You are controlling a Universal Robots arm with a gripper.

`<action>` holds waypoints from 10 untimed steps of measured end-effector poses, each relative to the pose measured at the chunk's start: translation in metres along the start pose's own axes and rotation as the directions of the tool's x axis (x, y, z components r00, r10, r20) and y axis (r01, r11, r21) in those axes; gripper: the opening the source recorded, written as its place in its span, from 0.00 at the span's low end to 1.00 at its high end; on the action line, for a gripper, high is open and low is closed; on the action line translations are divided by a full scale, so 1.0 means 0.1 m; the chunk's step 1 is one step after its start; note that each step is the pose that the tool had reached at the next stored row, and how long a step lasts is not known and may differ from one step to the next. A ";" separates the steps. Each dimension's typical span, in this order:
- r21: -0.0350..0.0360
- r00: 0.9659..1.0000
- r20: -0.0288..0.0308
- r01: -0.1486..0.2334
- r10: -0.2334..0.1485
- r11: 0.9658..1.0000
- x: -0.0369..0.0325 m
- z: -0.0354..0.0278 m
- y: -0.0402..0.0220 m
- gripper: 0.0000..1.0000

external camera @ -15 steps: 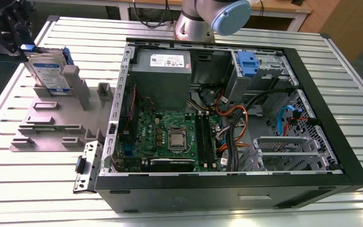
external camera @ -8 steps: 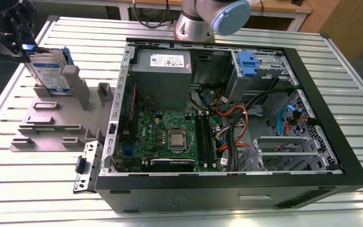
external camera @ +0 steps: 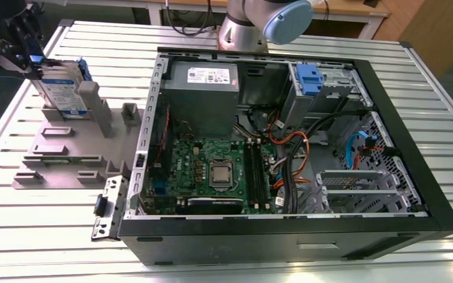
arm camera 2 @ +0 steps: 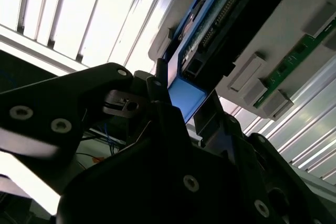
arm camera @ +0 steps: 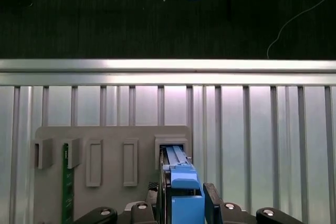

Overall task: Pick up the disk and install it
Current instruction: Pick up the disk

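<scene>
Seen in the exterior view, the hand point(external camera: 36, 62) is held at the upper end of the disk point(external camera: 59, 91). The disk stands on edge in a grey fixture point(external camera: 61, 156) on the slatted tabletop point(external camera: 53, 236), at the exterior view's left and well apart from the open computer case point(external camera: 289, 236). A white-and-blue label is carried on the disk's face, and a white sticker on the grey metal box point(external camera: 203, 88) inside the case. Print is present on both, but none of it can be made out. A small blue latch point(external camera: 309, 79) is seen in the drive bay inside the case.

In the second wrist view, the black fingers point(arm camera 2: 160, 90) of the hand point(arm camera 2: 184, 98) are seen on either side of the blue carrier rail at the end of the disk point(arm camera 2: 210, 30). They appear pressed against it, so the disk is judged to be pinched by its rail.

In the first wrist view, the blue rail of the disk point(arm camera: 185, 182) is flanked closely by the fingers point(arm camera: 211, 200), with no gap to be seen. The disk runs down into a slot of the fixture point(arm camera: 110, 140). A green circuit strip point(arm camera: 65, 192) is held in another slot. No writing can be read here.

The pick is judged best done by a straight pull along the line of the slot. The grip should be kept square on the rail, so that the disk is neither twisted against the slot's walls nor allowed to slip.
</scene>
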State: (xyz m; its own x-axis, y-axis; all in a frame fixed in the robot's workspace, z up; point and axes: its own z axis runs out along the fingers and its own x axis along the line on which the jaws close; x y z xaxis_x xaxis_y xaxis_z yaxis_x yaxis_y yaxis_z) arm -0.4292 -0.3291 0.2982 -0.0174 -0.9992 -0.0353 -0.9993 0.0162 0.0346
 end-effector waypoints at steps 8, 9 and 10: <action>0.000 1.000 0.000 0.000 0.000 1.000 0.002 0.058 -0.002 0.46; 0.000 1.000 0.000 0.000 0.000 1.000 0.002 0.064 -0.002 0.46; 0.000 1.000 0.000 0.000 0.000 1.000 0.003 0.071 -0.002 0.46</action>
State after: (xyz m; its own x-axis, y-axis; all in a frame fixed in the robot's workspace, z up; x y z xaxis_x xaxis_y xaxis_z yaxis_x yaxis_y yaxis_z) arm -0.4292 -0.3291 0.2911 -0.0174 -0.9992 -0.0353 -0.9993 0.0162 0.0346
